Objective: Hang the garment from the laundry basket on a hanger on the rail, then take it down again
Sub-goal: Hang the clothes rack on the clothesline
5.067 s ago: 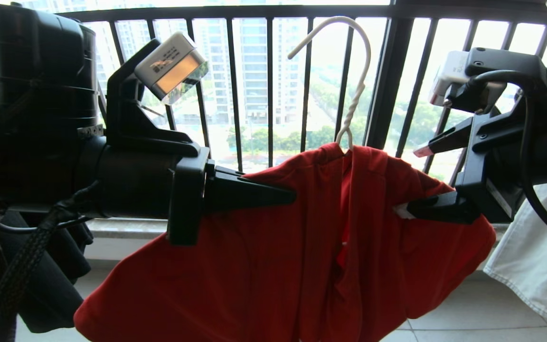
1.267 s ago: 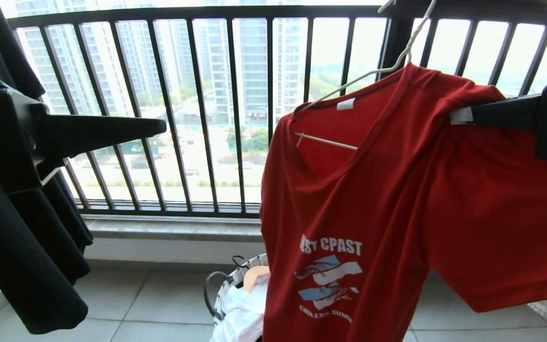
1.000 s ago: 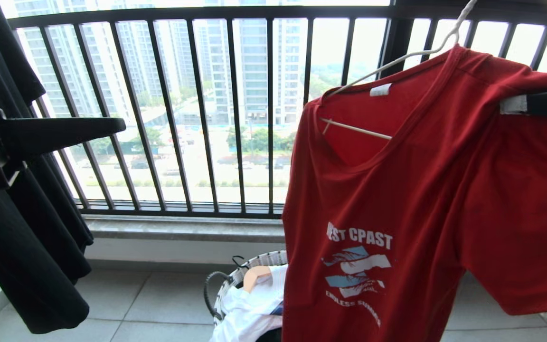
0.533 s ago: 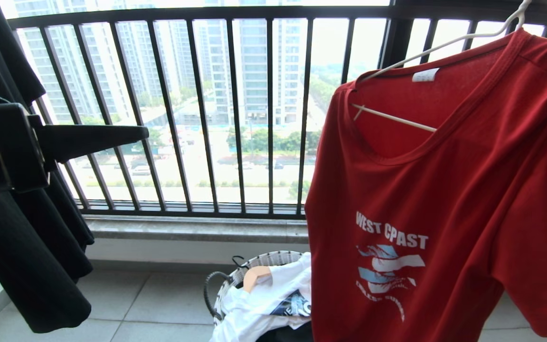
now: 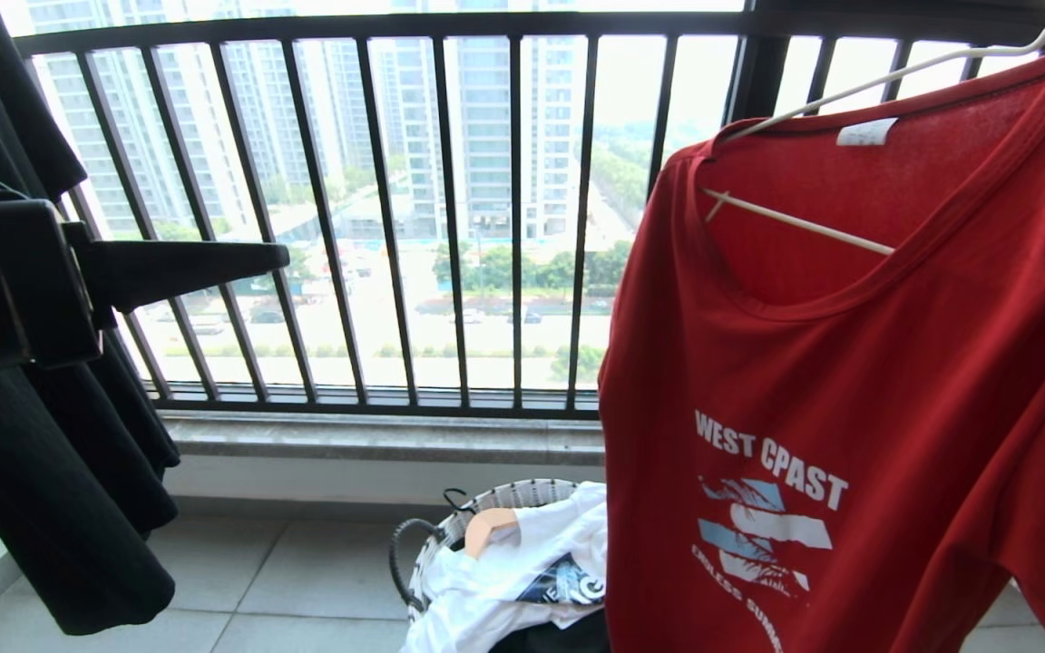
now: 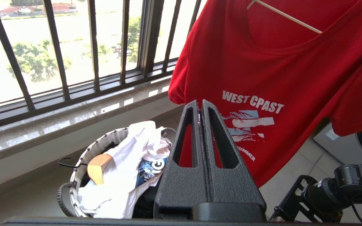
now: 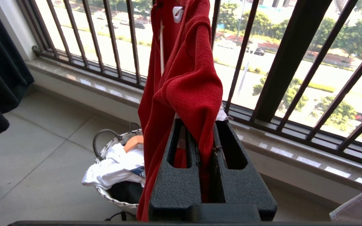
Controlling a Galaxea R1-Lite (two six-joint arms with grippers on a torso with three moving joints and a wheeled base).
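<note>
hanging on the hanger (image 5: 813, 227), the garment (image 5: 849, 363) fills the right of the head view, its chest print facing the camera and its white neck label just under the hanger's upper wire. the right gripper (image 7: 204, 125) is out of the head view; its wrist view shows the jaws closed on a bunched fold of the garment's red cloth, which drapes over and between the two fingers, with the rest of the shirt falling away in front of the balcony railing (image 5: 450, 209). the left gripper (image 6: 200, 105) juts in from the left of the head view, well apart from the garment; its jaws are pressed together and hold nothing, and in its wrist view the printed chest lies just beyond the tips. below, the laundry basket (image 5: 450, 535) stands on the tiled floor (image 5: 287, 580) with a white garment (image 5: 504, 580) and a wooden hanger (image 5: 486, 526) inside. a black garment (image 5: 51, 490) hangs at the far left.

compared with a second ago, the garment and hanger sit further to the right and slightly higher in the head view, and the right gripper's finger, then visible at the shirt's shoulder, has left the picture. the left gripper has barely shifted, and more of the basket's white garment is uncovered.
</note>
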